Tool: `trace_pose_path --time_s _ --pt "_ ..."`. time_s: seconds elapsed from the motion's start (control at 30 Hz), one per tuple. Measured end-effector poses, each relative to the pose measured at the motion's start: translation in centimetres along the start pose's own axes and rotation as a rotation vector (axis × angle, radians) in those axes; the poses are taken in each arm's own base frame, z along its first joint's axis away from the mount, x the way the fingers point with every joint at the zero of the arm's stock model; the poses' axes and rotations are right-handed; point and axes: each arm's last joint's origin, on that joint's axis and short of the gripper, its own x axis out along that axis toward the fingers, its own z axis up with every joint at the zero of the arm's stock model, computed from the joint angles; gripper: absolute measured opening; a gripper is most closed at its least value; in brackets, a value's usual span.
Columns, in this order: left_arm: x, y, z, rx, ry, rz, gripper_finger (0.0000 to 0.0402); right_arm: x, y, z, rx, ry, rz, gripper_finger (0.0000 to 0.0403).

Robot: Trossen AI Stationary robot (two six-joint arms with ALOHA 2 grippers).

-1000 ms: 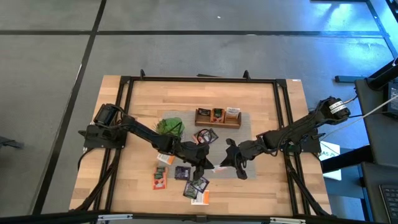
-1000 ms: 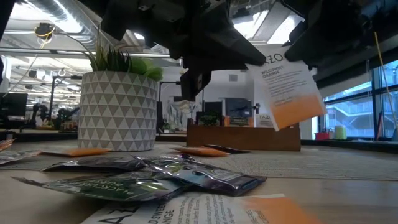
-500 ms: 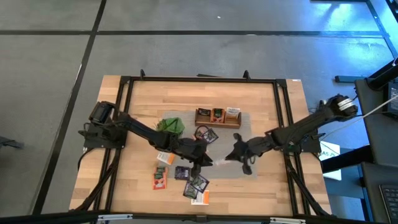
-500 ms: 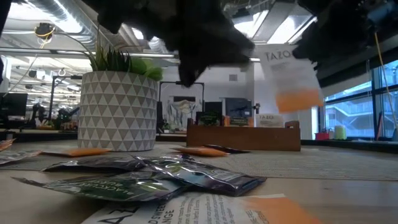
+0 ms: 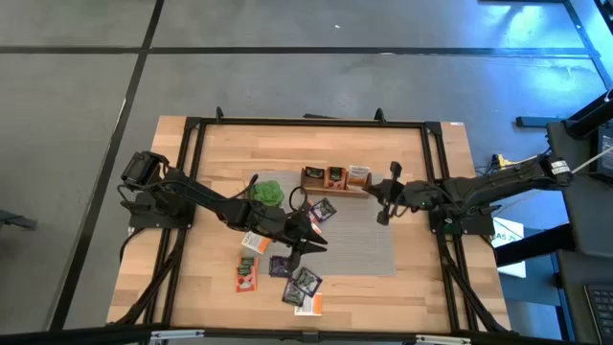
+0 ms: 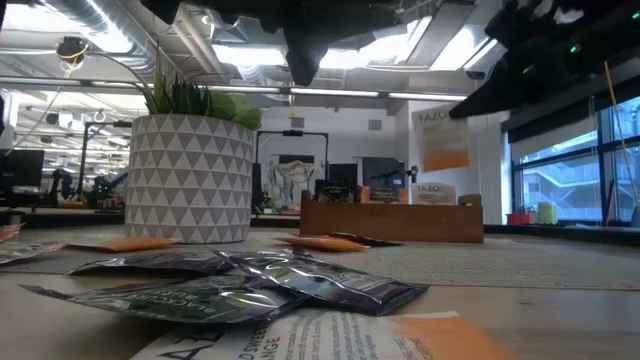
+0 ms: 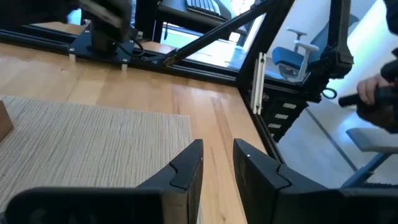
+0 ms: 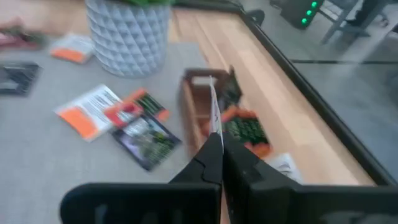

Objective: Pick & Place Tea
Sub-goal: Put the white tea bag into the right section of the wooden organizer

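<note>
The low view's bottom edge crops the nearest white-and-orange sachet (image 6: pixel 330 340), and the sachet print there blurs

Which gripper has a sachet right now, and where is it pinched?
The right gripper is shut on a white-and-orange sachet, pinched at one edge, near the wooden box. The left gripper is open and holds nothing.

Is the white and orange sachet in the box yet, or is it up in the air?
In the air. The right pincer is shut on the white and orange sachet, holding it edge-up above the wooden box.
</note>
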Motion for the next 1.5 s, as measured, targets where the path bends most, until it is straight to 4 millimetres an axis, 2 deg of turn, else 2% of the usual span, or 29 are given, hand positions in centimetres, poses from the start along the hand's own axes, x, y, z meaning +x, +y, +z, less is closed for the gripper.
trace_pose_path --time_s 0.1,0.47,0.77,1.0,1.2,1.5 --pt "0.0 0.0 -0.1 0.011 0.009 0.004 0.0086 0.8 -1.0 -0.3 -0.042 0.035 -0.029 0.0003" --pt "0.0 -0.6 -0.3 0.032 0.008 -0.011 0.0085 3.6 -3.7 -1.8 -0.004 0.177 -0.062 0.0004" --pt "0.0 -0.7 -0.3 0.033 0.009 -0.014 0.0082 5.6 -4.5 -2.4 -0.007 0.190 -0.108 0.0005" --pt "0.0 -0.7 -0.3 0.034 0.010 -0.014 0.0085 6.4 -4.3 -3.2 -0.023 0.245 -0.117 0.0009" --pt "0.0 -0.7 -0.3 0.034 0.010 -0.014 0.0084 6.6 -4.2 -3.4 -0.076 0.267 -0.118 0.0038" --pt "0.0 -0.6 -0.3 0.033 0.011 -0.014 0.0084 6.4 -4.9 -3.4 -0.131 0.298 -0.332 0.0103"
